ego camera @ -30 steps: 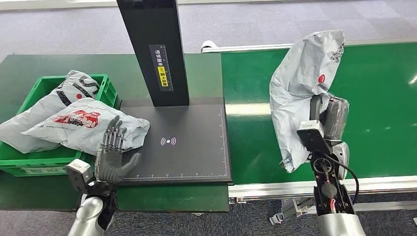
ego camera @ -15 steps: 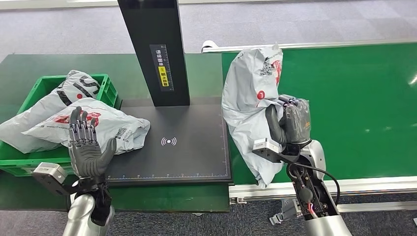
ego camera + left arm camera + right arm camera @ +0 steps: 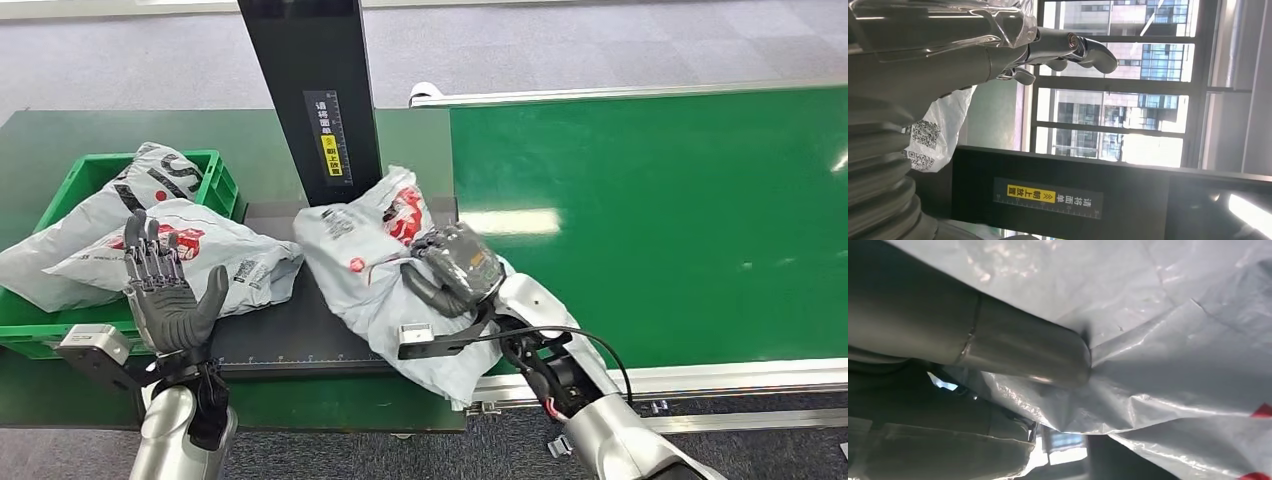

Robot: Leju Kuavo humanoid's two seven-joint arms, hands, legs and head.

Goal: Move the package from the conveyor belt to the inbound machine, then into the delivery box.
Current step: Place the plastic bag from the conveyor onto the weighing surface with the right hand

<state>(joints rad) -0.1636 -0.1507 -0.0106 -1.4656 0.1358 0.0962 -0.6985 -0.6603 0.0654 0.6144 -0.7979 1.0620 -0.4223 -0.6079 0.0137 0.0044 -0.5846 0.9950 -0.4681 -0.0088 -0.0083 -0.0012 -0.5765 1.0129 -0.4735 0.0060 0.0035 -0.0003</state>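
Note:
My right hand (image 3: pixel 455 268) grips a grey plastic mailer package (image 3: pixel 372 262) with red print and holds it over the right part of the black inbound machine plate (image 3: pixel 285 335). The package drapes past the plate's front right corner. In the right wrist view the thumb (image 3: pixel 1018 347) presses into the crinkled grey package (image 3: pixel 1188 365). My left hand (image 3: pixel 165 295) stands upright with fingers apart at the plate's left front, holding nothing. Its fingers (image 3: pixel 1068 47) point right in the left wrist view. The green delivery box (image 3: pixel 210 180) sits at the left.
Two grey mailers (image 3: pixel 190 255) lie in and over the green box, one spilling onto the plate's left edge. The machine's black post (image 3: pixel 310 95) rises behind the plate. The green conveyor belt (image 3: pixel 680 210) stretches to the right, with a silver rail along its front.
My right arm has swung left, carrying the package off the conveyor belt and down onto the machine plate. My left hand has shifted left and a little up, still open.

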